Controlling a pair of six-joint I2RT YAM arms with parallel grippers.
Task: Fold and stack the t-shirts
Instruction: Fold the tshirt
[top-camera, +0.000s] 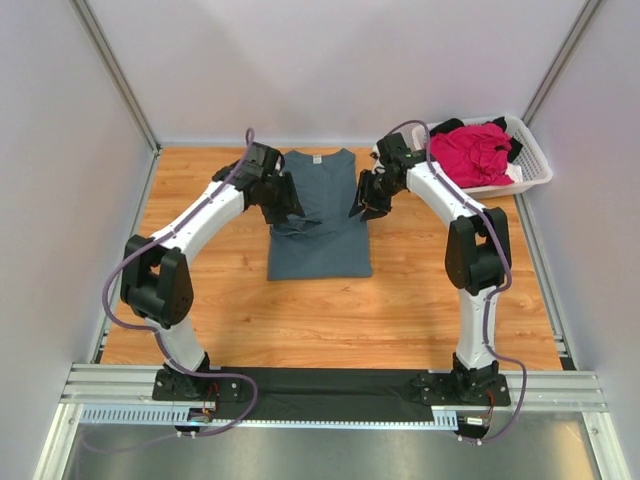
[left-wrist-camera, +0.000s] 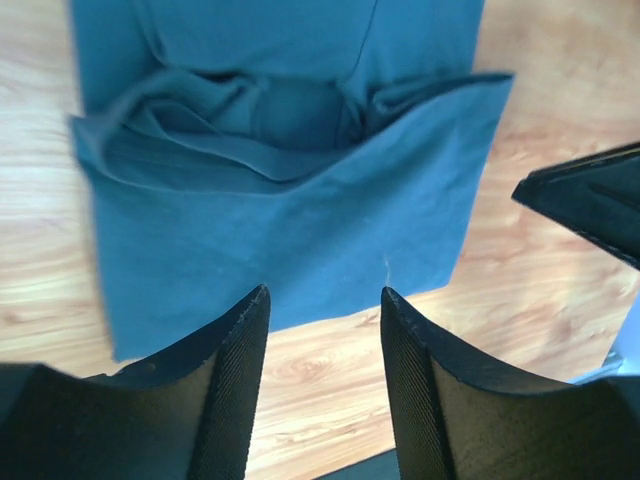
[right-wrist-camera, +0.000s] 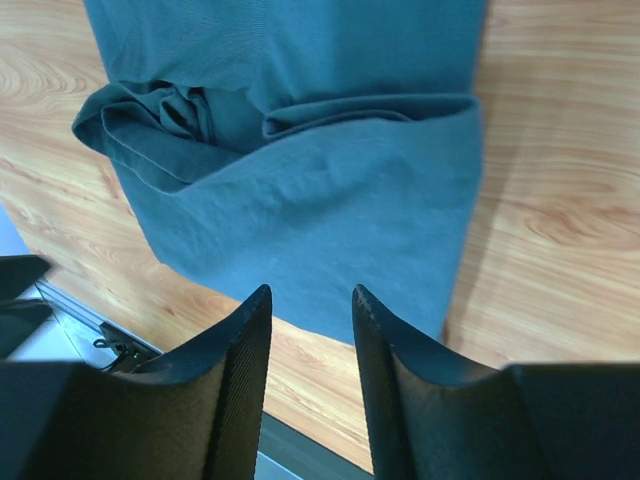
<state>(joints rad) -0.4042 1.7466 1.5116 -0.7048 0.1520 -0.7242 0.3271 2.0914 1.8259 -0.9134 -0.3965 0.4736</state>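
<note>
The slate blue-grey t-shirt (top-camera: 320, 225) is lying flat mid-tabletop (top-camera: 230, 300), collar toward the far wall. Its hem is sitting folded up and rumpled across the middle, and the body is forming a narrow column. The left gripper (top-camera: 283, 200) and right gripper (top-camera: 368, 195) are hovering over those folds, one at each side edge, jaws apart and gripping nothing. I'd judge they are about to straighten the hem of a crosswise fold already made. A folded edge is lying straight toward the arm bases, and bare wood all round is leaving room to carry it over. The magenta-pink t-shirt (top-camera: 472, 152) and a black t-shirt (top-camera: 447, 128) are sitting in the white basket (top-camera: 535, 160) in the far right corner, bunched together.
</note>
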